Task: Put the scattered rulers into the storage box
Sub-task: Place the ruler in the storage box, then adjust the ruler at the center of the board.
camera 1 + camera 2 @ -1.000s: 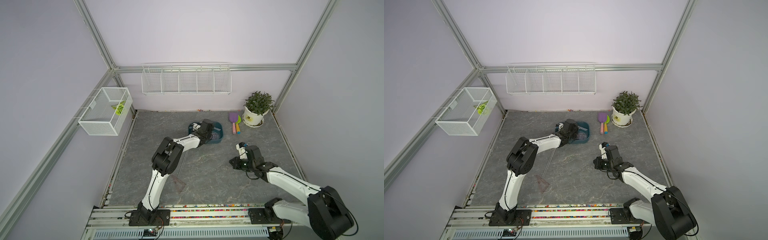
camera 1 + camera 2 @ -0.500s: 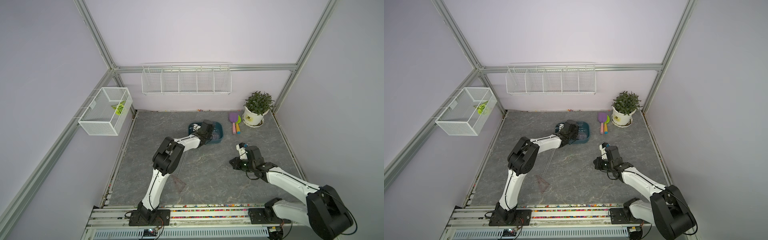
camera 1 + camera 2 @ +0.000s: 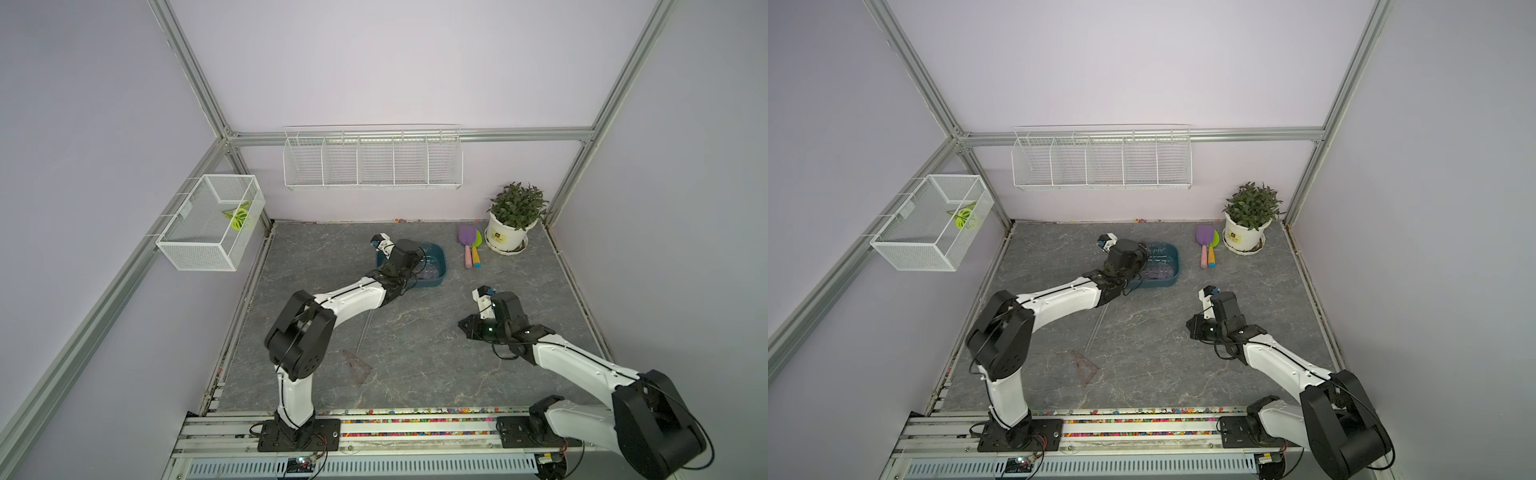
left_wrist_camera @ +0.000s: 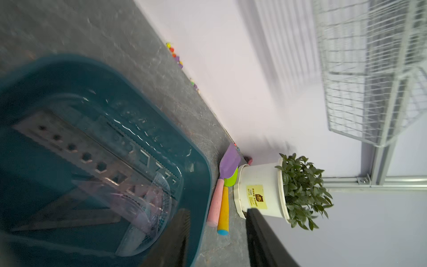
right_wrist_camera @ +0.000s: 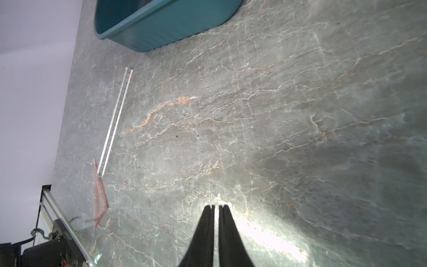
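Note:
The dark teal storage box point(image 3: 435, 261) point(image 3: 1170, 266) stands at the back middle of the table. In the left wrist view it point(image 4: 203, 175) holds several rulers: a brownish straight one point(image 4: 76, 148), a clear one point(image 4: 143, 148) and a round protractor point(image 4: 150, 208). My left gripper point(image 4: 218, 211) hangs open over the box's left half, holding nothing. A clear straight ruler point(image 3: 365, 328) point(image 5: 115, 120) and a brown triangle point(image 3: 356, 368) point(image 5: 98, 198) lie on the table near the left arm. My right gripper point(image 5: 215, 205) point(image 3: 467, 326) is shut and empty, low over bare table at the right.
Purple and green toy shovels point(image 3: 469, 245) lie beside a white plant pot point(image 3: 505, 237) at the back right. A white mesh basket point(image 3: 208, 224) hangs on the left wall and a long wire rack point(image 3: 372, 160) on the back wall.
My left gripper has opened over the storage box. The right arm has hardly moved.

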### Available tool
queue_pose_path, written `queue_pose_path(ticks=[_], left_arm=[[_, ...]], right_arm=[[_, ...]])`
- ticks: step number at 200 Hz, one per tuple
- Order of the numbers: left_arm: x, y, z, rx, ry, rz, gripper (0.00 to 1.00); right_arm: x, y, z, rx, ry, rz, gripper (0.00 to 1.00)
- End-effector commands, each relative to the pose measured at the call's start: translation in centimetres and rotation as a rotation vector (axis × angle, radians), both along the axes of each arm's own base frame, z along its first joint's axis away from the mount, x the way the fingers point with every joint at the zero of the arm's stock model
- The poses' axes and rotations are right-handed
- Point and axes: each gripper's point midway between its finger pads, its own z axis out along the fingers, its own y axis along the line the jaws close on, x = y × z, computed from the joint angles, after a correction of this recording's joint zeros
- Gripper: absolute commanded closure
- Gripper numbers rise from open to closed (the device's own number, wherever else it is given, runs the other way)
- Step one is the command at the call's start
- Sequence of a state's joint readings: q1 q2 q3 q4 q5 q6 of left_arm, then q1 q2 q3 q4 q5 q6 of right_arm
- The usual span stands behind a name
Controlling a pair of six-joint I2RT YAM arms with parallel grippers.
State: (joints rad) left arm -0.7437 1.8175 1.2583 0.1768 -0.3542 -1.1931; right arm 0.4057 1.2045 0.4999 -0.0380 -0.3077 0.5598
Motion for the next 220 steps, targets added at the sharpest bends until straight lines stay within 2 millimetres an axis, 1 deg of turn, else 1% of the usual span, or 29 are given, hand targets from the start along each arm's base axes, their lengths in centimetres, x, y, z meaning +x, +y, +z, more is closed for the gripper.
queue_pose_path(ticks=[1,19,27,39,50,63,72,82,104,134,187,220], left_arm=[[-2.6,4.0,-1.5,0.293,0.049,-0.013,0.54],[-4.8,7.6,-3.2,0.477,0.179,0.01,0.54],[-5.7,8.7,-4.1,0.545,0.234,-0.013,0.54],[-6.8,10.0,-6.1,0.623,0.318,-0.071,0.54],[-7.9,11.2,-8.4,0.646,0.412,-0.121,0.54],[-9.2,11.8,-10.8,0.631,0.498,-0.216,0.54],[-10.2,12.4,-11.9,0.623,0.544,-0.254,0.53],[-11.0,12.7,-12.6,0.639,0.552,-0.304,0.51],[-12.4,12.9,-13.4,0.675,0.55,-0.403,0.48],[-13.4,13.5,-15.0,0.706,0.586,-0.443,0.48],[-13.6,12.8,-16.7,0.703,0.603,-0.492,0.5],[-13.4,12.5,-17.5,0.713,0.618,-0.511,0.54]], right_arm=[[0.0,1.3,0.7,-0.016,-0.013,0.05,0.85],[0.0,2.4,1.1,-0.078,-0.019,0.07,0.85],[0.1,3.1,1.5,-0.097,-0.027,0.078,0.85],[0.2,4.2,1.9,-0.12,-0.037,0.093,0.84],[0.2,5.4,2.1,-0.129,-0.042,0.108,0.84],[0.3,6.5,2.2,-0.138,-0.045,0.121,0.84],[0.3,7.0,2.1,-0.148,-0.043,0.128,0.84],[0.2,7.5,2.1,-0.152,-0.043,0.131,0.84],[0.2,8.2,2.0,-0.155,-0.042,0.133,0.84],[0.1,9.0,1.9,-0.152,-0.032,0.143,0.84],[0.3,9.0,2.1,-0.168,-0.034,0.15,0.84],[0.3,8.9,2.1,-0.174,-0.038,0.148,0.83]])
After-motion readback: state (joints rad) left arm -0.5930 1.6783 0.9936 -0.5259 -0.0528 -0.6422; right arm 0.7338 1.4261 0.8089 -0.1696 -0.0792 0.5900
